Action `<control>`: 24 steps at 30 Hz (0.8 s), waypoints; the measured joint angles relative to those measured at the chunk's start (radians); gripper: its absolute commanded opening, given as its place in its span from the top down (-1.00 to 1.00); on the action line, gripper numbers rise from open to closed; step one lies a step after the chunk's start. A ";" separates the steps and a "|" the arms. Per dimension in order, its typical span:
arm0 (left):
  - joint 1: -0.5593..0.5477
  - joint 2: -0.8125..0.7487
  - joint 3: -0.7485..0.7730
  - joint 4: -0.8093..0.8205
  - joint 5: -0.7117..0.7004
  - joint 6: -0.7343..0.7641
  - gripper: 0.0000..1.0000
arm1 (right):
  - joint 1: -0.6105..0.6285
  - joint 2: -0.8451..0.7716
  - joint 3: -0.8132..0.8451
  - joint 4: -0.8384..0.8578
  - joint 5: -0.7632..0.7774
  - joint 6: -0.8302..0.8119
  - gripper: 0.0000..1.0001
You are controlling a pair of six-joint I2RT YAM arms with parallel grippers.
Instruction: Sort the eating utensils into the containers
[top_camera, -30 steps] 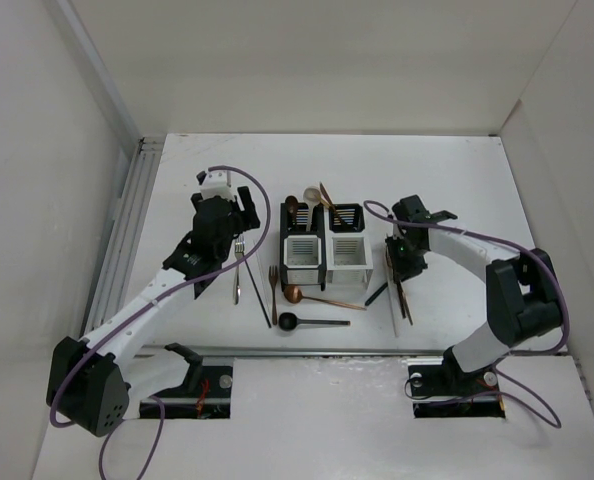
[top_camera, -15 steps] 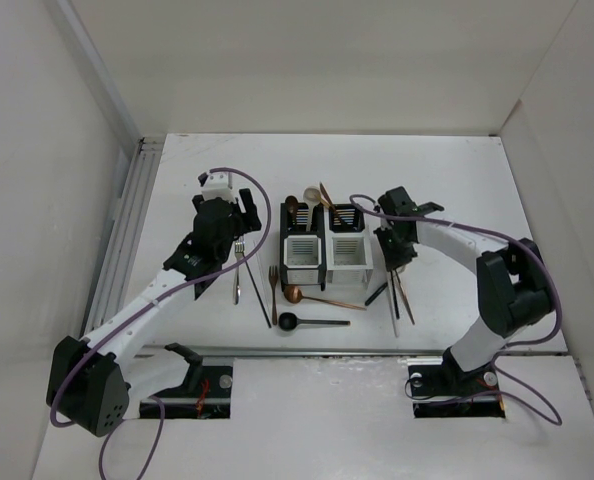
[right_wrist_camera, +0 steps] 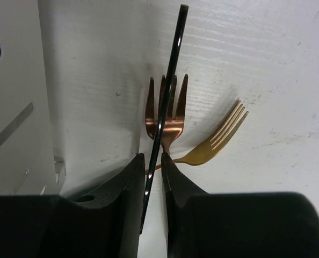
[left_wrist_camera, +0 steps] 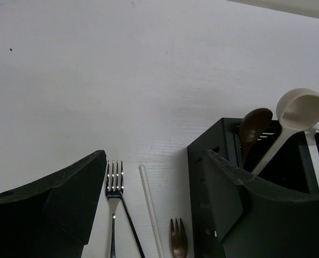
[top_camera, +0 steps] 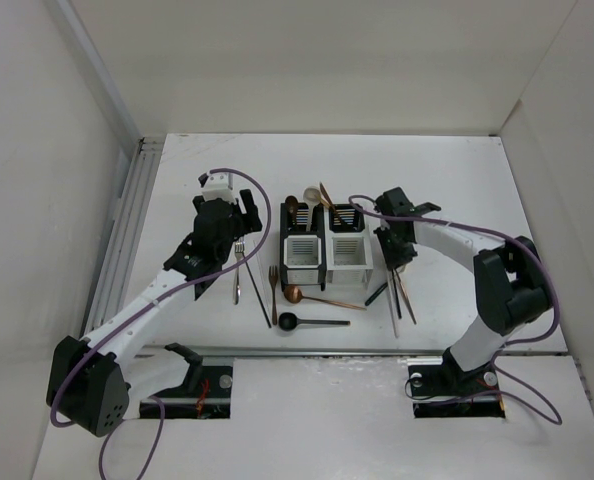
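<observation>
The containers (top_camera: 322,250) are a block of two black and two white compartments at mid-table; spoons stand in the black ones. My right gripper (top_camera: 395,250) is just right of the block, shut on a black chopstick (right_wrist_camera: 167,102) that points away from it, over a copper fork (right_wrist_camera: 173,126) and a gold fork (right_wrist_camera: 219,141) lying on the table. My left gripper (top_camera: 232,215) is open and empty left of the block, above a silver fork (left_wrist_camera: 114,185), a pale chopstick (left_wrist_camera: 149,201) and a copper fork (left_wrist_camera: 176,242).
A copper spoon (top_camera: 312,296) and a black spoon (top_camera: 309,322) lie in front of the block. More chopsticks (top_camera: 397,300) lie to its right. A white spoon (left_wrist_camera: 299,110) and a brown spoon (left_wrist_camera: 254,123) stand in a black compartment (left_wrist_camera: 213,177). A white compartment wall (right_wrist_camera: 14,107) is close to my right fingers.
My right gripper has moved a little left and back, closer to the block, with the black chopstick in it. The left arm has not moved.
</observation>
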 measured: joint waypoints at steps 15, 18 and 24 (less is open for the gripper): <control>0.000 0.000 0.000 0.000 0.001 -0.006 -0.42 | 0.000 0.011 -0.005 0.028 -0.010 0.010 1.00; 0.000 0.000 0.000 0.000 0.001 -0.009 -0.42 | 0.000 -0.002 -0.007 0.029 0.001 0.013 1.00; 0.000 0.000 0.000 0.000 0.001 -0.010 -0.42 | 0.000 -0.096 -0.019 0.029 0.030 0.026 1.00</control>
